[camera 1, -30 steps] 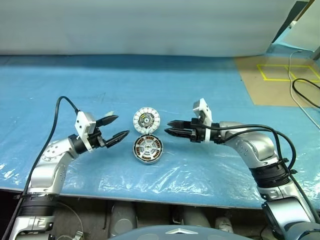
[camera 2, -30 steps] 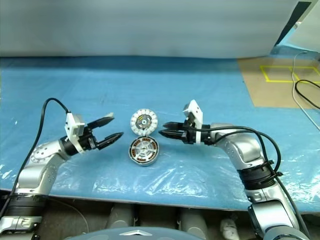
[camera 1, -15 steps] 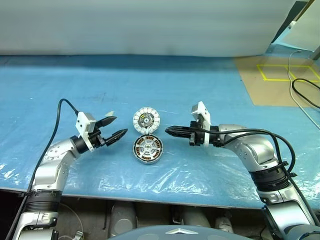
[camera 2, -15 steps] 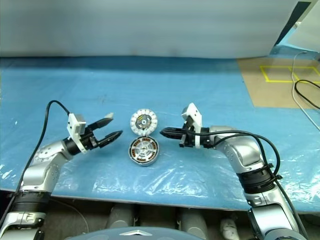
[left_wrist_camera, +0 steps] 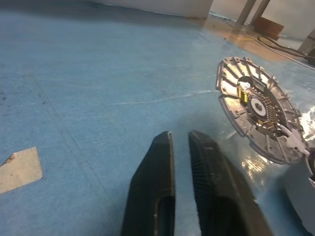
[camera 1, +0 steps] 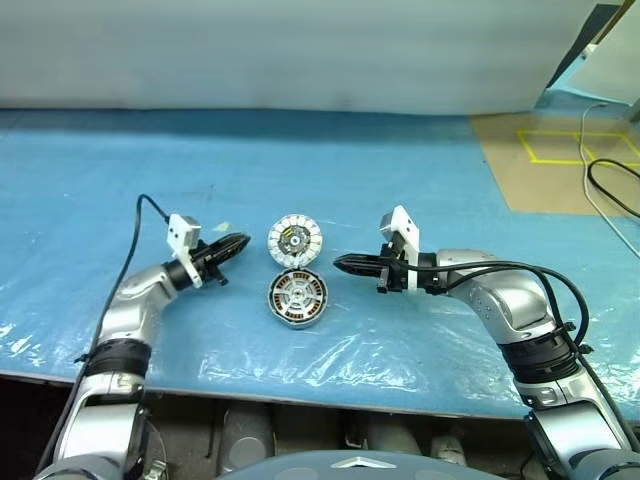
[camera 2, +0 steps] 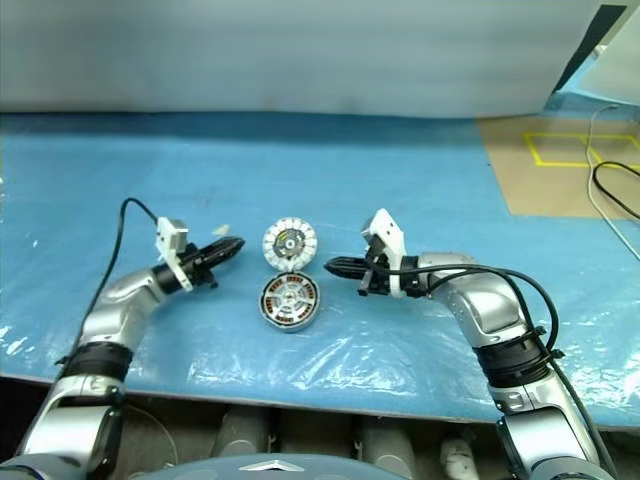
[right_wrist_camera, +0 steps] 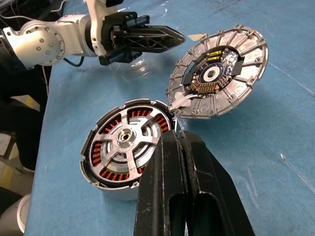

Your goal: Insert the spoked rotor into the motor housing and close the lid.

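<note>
The spoked rotor (camera 1: 297, 298), copper windings around a silver hub inside a grey rim, lies flat on the blue mat. Touching its far edge is the lid, a silver-white ribbed disc with a dark centre, joined to it by a small white piece (right_wrist_camera: 178, 102). My left gripper (camera 1: 240, 243) is shut and empty, pointing at the lid (left_wrist_camera: 256, 110) from its left, a short gap away. Just right of the rotor (right_wrist_camera: 125, 147), my right gripper (camera 1: 338, 264) is shut and empty, its tips above the rotor's rim.
Clear plastic sheeting covers the blue mat (camera 1: 420, 190). A small tan patch (left_wrist_camera: 17, 169) lies on the mat near the left gripper. Far right is brown floor with yellow tape (camera 1: 575, 145) and a black cable (camera 1: 610, 185). A pale backdrop closes off the far side.
My left gripper has gone from open to shut and moved forward toward the two discs. My right gripper closed its small gap and stayed in place.
</note>
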You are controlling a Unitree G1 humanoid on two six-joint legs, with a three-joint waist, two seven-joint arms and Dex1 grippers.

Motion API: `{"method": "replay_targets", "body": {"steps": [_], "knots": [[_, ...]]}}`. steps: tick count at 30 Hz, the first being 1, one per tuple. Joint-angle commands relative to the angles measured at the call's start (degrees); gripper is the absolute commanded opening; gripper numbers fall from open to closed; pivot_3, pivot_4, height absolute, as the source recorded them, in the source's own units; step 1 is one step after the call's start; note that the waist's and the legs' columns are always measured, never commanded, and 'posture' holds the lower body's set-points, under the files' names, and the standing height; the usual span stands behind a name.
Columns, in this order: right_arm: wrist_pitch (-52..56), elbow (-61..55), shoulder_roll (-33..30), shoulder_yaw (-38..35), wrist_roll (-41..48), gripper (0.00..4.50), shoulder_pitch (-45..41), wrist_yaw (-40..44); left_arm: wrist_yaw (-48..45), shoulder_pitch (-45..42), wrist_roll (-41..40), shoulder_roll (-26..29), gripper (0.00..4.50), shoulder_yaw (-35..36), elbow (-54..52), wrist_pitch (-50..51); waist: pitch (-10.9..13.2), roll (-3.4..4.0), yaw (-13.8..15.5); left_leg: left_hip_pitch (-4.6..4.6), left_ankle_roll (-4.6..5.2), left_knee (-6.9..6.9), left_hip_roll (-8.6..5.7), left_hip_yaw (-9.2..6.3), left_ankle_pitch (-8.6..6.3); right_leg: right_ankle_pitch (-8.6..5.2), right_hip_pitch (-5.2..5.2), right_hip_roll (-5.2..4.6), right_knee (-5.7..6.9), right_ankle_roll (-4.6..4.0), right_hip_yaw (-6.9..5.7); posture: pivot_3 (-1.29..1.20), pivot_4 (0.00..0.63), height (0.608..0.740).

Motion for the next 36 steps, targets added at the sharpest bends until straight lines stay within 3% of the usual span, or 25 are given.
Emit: {"method": "replay_targets", "body": {"steps": [1,8,16,27,36], "knots": [[0.32,-1.99,-0.79,-0.78,-0.32,0.00,-0.19,-0.17,-0.60,-6.69,0.97,-0.93,0.04,0.79,7.85,-0.57,0.00,-0.01,0.19,-0.02,0.00,0.00,0.01,-0.01,0.00,0.00,0.00,0.00,-0.01,0.00,-0.01,0.00,0.150,0.740],[4.38,-4.97,-1.83,-2.62,3.55,0.00,2.09,1.09,-4.76,-17.99,4.02,-2.70,0.04,0.37,23.93,-0.59,0.00,-0.01,1.05,-0.02,-0.01,-0.04,-0.02,-0.06,0.01,0.12,0.00,0.00,-0.03,0.20,-0.02,0.00,0.150,0.740],[5.05,-4.94,-3.54,0.46,3.15,0.00,0.69,5.30,-13.08,-24.15,9.40,-4.19,0.04,-2.50,32.56,2.23,0.02,-0.03,1.18,-0.07,-0.01,-0.05,-0.02,-0.16,0.01,0.12,0.00,-0.02,-0.08,0.20,-0.07,0.00,0.150,0.740],[8.25,-8.35,-5.50,-1.26,4.06,0.00,3.35,2.50,-17.91,-29.65,8.68,-6.92,0.04,1.12,36.26,8.72,0.05,-0.08,1.42,-0.12,-0.02,-0.10,-0.17,-0.19,0.01,0.13,0.01,-0.20,-0.12,0.21,-0.14,0.00,0.150,0.740],[9.78,-11.43,-8.42,-3.16,4.94,0.00,6.02,1.60,-28.74,-32.13,12.68,-7.91,0.04,-2.27,35.61,9.41,0.11,-0.17,1.55,-0.10,-0.01,-0.18,-0.20,-0.23,0.01,0.13,0.01,-0.23,-0.20,0.22,-0.16,0.00,0.150,0.740]]}}
